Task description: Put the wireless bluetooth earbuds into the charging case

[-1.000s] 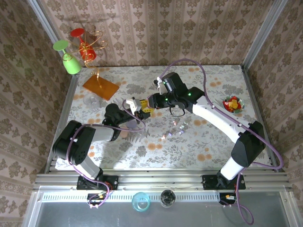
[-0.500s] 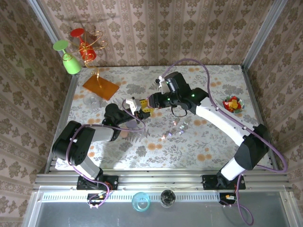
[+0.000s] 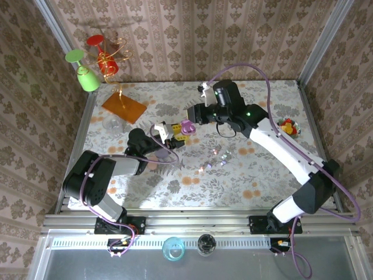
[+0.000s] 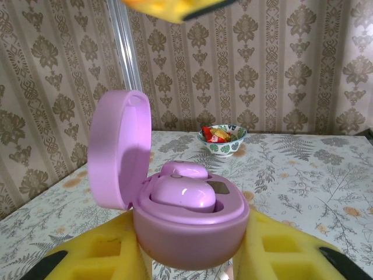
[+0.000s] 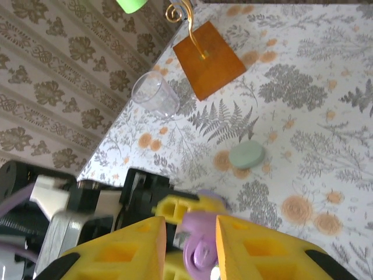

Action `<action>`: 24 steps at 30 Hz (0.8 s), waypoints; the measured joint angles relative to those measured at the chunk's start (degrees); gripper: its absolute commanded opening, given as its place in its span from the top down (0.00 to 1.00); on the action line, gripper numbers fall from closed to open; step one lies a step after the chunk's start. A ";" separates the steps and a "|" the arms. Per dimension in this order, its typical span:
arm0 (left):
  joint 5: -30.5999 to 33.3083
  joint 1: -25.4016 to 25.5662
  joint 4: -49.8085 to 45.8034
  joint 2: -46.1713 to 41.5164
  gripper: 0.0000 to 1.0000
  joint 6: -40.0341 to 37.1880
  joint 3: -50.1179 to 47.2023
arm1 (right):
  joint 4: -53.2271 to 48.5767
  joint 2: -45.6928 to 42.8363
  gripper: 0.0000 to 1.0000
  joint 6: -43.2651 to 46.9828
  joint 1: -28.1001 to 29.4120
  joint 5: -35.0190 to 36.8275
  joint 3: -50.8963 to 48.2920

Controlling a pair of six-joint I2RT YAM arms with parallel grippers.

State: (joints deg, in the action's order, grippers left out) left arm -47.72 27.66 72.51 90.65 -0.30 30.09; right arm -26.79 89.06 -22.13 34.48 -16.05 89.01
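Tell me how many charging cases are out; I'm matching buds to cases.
2. The open purple case sits clamped in the left gripper; a closed mint-green case lies flat on the table. More could be hidden from view.

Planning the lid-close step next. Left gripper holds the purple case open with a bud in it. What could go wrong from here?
1. The earbud looks proud of its well in the charging case; closing the lid on it could jam or pop it out.
2. The right gripper, jaws apart, hovers close to the case; a sloppy push could twist it in the left gripper, which clamps only the base.
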 measured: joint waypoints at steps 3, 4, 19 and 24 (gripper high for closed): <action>0.20 0.00 0.02 -0.31 0.74 0.00 -0.13 | -1.14 3.93 0.71 0.72 -0.28 -0.15 2.91; 0.42 0.00 0.00 -0.39 0.74 0.02 -0.13 | -1.64 5.18 0.73 1.03 -0.37 -0.31 3.43; 2.78 -0.33 0.00 -1.07 0.74 2.01 -0.24 | -1.16 0.83 0.47 -1.03 -1.18 -2.23 -4.81; 2.75 -0.31 -0.02 -1.90 0.73 3.10 -0.22 | 6.93 -5.27 0.29 -8.46 -5.01 -8.20 -12.09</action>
State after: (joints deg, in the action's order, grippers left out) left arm -44.97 27.35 72.49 88.75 2.81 29.87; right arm -19.86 83.79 -30.59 29.47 -24.25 76.93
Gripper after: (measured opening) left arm 0.333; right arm 0.679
